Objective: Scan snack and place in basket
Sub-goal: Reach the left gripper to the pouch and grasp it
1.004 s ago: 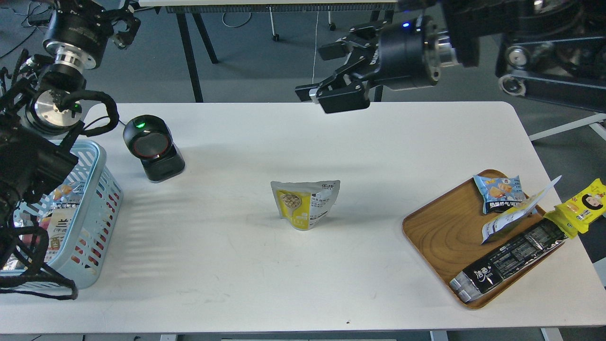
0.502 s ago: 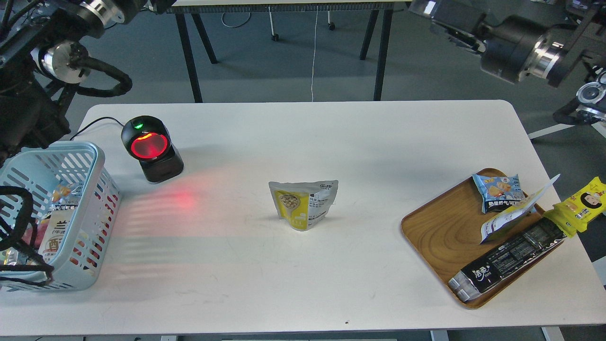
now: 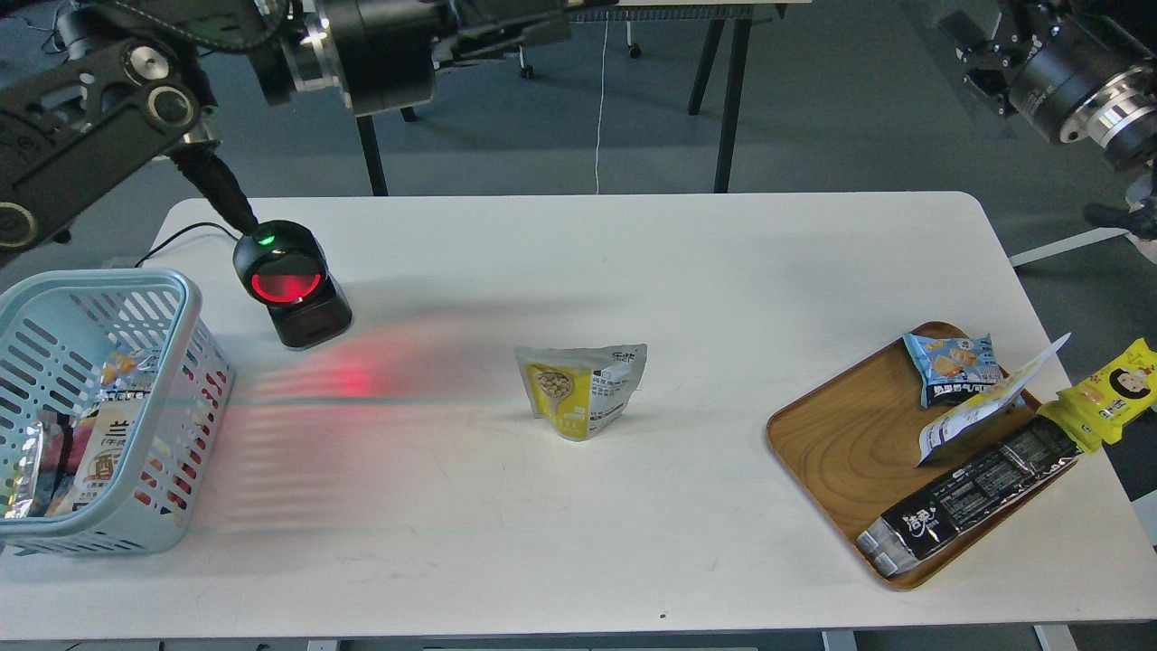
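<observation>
My left arm has swung in across the far left corner since a moment ago, and my right arm has drawn back to the far right. My left gripper (image 3: pixel 533 27) is blurred at the top edge, so I cannot tell how its jaws stand; my right gripper (image 3: pixel 981 41) is dark and end-on, likewise unclear. The snack (image 3: pixel 583 389) stands upright mid-desk, untouched, bare white desk (image 3: pixel 633 542) all round it. The scanner (image 3: pixel 289 282) glows red near the far left corner. The basket (image 3: pixel 185 298) sits at the left edge, the wooden tray (image 3: pixel 841 443) near the right edge.
</observation>
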Controlling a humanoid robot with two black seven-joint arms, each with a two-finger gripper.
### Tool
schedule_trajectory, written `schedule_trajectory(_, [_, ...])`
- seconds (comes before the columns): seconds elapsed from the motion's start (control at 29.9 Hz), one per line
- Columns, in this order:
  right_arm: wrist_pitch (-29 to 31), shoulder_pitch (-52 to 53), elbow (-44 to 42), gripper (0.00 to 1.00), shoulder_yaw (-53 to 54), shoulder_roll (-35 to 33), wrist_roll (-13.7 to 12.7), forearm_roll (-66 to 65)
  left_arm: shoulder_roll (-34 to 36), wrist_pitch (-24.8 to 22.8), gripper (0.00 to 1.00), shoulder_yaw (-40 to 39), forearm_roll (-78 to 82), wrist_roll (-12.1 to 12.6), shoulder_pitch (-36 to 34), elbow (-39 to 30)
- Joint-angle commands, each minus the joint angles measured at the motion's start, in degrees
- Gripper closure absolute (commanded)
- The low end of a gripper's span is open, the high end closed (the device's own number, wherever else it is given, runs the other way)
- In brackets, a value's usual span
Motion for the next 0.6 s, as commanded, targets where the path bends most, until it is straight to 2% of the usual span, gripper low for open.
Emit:
schedule_trajectory(0.0, [7.05, -4.0, -6.27, 0.01, 1.53, 3.31, -0.01, 11.84, -0.42, 0.02, 0.04, 2.91, 12.29, -0.01, 0.0, -4.65])
schedule_trajectory(0.13, [12.94, -8.14, -13.74, 0.01, 4.59, 7.61, -0.01, 15.73, -1.3, 0.02, 0.06, 6.43, 25.05, -0.1, 0.96, -6.94])
schedule_trajectory(0.27, [21.29, -13.58, -17.8, 0.01, 12.49, 9.99, -0.01, 16.26, -2.71, 0.02, 0.06, 7.14, 28.58, 0.07, 4.47, -7.73])
schedule_trajectory(0.33, [21.92, -15.7, -18.85, 0.01, 17.42, 11.66, -0.01, 16.35, -2.36, 0.02, 0.06, 7.14, 32.26, 0.07, 6.14, -9.75])
schedule_trajectory(0.47, [21.75, -16.67, -23.76, 0.01, 24.28, 15.79, -3.04, 16.35, -2.18, 0.02, 0.07, 7.05, 44.65, -0.01, 9.22, -11.69])
schedule_trajectory(0.57, [21.75, -16.15, -26.94, 0.01, 28.32, 18.78, -5.93, 16.35, -2.62, 0.02, 0.07, 7.05, 47.22, -0.02, 10.11, -12.3])
